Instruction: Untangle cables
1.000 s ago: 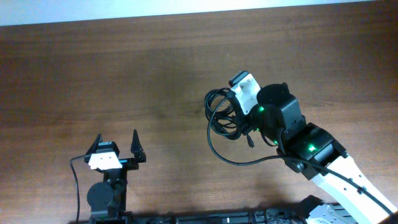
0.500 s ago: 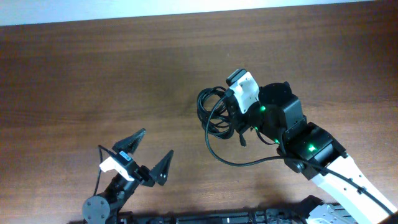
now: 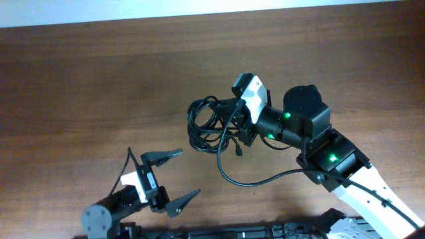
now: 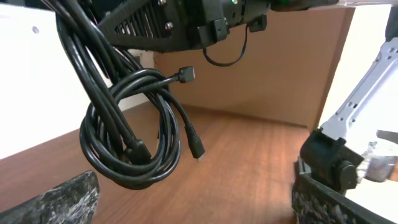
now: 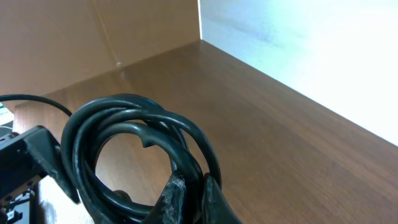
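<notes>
1. Overhead: the right gripper (image 3: pixel 234 125) holds the cables (image 3: pixel 207 123), a coiled black bundle, just right of the worktop (image 3: pixel 80 79) centre.
2. Right wrist view: the fingers (image 5: pixel 171 199) are pressed together on several strands at the lower edge of the coil, and the loops stand up above them.
3. Left wrist view: the bundle hangs from the right fingers, clear of the worktop. Two plug connectors (image 4: pixel 186 74) show, one sticking out at the top of the loops and one dangling lower at the right.
4. Overhead: one long cable (image 3: pixel 229 174) leaves the right gripper's camera mount, arcs toward the near side and runs right over the right arm (image 3: pixel 332 159).
5. The left gripper (image 3: pixel 190 172) is near-left of the bundle and apart from it. Its fingers are spread wide and hold nothing.
</notes>
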Controlling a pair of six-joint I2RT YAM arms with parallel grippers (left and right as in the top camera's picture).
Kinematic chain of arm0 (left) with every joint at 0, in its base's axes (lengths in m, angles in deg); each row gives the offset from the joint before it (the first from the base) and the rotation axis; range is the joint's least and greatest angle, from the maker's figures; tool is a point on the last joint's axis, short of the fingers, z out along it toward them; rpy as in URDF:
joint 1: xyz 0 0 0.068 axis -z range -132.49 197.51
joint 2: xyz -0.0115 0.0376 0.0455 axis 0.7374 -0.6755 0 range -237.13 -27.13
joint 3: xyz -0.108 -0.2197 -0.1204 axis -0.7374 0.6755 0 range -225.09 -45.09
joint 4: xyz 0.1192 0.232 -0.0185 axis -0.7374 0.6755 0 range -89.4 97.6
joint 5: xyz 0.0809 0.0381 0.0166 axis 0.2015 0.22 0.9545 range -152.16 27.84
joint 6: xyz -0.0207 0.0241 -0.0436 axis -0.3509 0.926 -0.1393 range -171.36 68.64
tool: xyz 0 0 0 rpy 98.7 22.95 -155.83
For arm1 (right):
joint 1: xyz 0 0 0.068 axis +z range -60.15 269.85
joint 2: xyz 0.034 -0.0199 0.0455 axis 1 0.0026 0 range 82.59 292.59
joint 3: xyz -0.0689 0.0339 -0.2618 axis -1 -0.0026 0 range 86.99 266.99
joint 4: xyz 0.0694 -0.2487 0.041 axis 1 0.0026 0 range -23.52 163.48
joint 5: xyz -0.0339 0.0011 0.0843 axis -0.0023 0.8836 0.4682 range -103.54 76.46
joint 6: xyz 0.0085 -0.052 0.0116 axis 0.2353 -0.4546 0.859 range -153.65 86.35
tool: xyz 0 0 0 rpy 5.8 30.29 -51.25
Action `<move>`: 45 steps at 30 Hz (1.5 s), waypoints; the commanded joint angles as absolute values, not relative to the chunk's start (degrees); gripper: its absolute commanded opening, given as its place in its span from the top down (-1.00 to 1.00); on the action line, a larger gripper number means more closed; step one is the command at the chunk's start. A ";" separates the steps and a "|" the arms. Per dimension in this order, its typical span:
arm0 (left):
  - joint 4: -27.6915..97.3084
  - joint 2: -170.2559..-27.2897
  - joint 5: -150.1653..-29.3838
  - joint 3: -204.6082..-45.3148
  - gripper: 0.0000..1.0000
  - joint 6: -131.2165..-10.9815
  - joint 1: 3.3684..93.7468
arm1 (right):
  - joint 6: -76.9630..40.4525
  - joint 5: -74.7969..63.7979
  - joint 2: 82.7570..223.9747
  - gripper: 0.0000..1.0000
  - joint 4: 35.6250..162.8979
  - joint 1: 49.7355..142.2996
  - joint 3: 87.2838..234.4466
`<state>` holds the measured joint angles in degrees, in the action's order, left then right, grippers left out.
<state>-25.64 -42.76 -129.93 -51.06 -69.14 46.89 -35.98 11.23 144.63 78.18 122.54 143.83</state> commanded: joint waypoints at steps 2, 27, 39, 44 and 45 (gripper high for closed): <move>-29.13 -60.34 -147.30 -65.29 -0.98 -68.40 46.58 | -36.62 13.20 143.69 0.92 77.44 122.78 145.29; -40.54 -92.86 -144.66 -79.41 -0.98 -76.40 53.88 | -36.16 11.17 136.35 0.92 70.75 122.80 145.29; -40.54 -92.86 -143.32 -79.41 0.78 -76.42 55.13 | -36.20 11.30 136.35 0.92 71.51 122.78 145.29; -40.54 -92.84 -144.50 -79.41 0.30 -76.42 55.15 | -36.20 11.28 136.35 0.92 71.08 122.78 145.29; -40.54 -92.86 -145.09 -79.41 0.26 -76.42 55.15 | -36.20 11.25 136.35 0.92 70.49 122.78 145.29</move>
